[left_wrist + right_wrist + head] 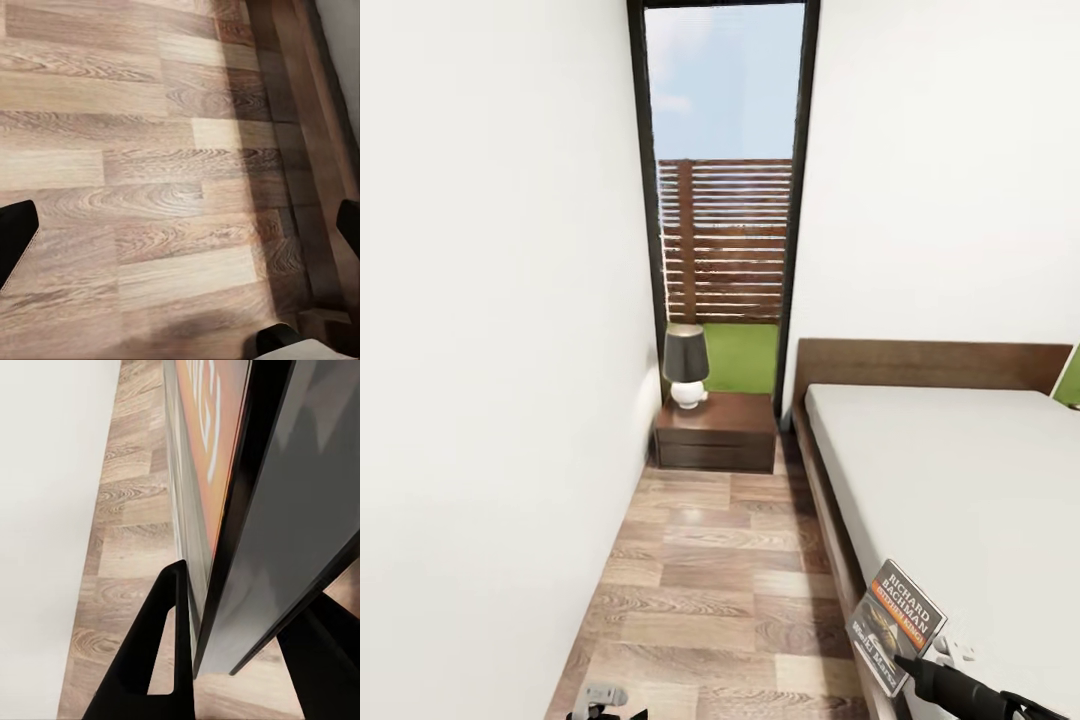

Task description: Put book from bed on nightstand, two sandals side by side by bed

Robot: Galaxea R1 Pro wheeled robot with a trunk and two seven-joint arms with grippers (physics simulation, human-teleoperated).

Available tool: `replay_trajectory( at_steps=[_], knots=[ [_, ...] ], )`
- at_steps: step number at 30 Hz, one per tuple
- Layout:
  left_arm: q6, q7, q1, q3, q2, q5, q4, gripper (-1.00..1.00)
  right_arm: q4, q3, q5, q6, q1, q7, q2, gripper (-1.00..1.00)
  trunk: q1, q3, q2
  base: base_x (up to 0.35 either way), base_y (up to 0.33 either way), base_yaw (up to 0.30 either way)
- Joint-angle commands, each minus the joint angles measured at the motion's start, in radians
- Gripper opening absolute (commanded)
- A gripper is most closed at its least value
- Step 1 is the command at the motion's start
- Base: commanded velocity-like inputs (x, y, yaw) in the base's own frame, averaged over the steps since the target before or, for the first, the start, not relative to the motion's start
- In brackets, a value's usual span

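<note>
Your right gripper (905, 662) pinches the book (895, 625) by its lower corner, holding it tilted over the bed's (960, 470) near edge; the right wrist view shows the thin cover clamped between both dark fingers (150, 660). From there the nightstand (717, 430) lies well ahead and to the left, down the wood-plank floor (700, 580), under a dark-shaded lamp (686, 365). Its flat reddish-brown top suits the stiff, glossy paperback. Your left gripper (180, 240) hangs spread over bare floor, nearer that side but empty.
</note>
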Motion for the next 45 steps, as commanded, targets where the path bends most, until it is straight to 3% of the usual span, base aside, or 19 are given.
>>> replay_trajectory(
  at_steps=[1,45],
  knots=[
    [-0.004,-0.001,-0.001,-0.008,0.001,0.009,0.001,1.00,0.000,0.005,-0.011,0.004,-0.001,0.003,-0.001,-1.00,0.001,-0.001,-0.001,0.329,0.000,0.000],
    [-0.004,-0.001,-0.001,-0.008,0.001,0.009,0.001,1.00,0.000,0.005,-0.011,0.004,-0.001,0.003,-0.001,-1.00,0.001,-0.001,-0.001,0.324,0.000,-0.030]
  ],
)
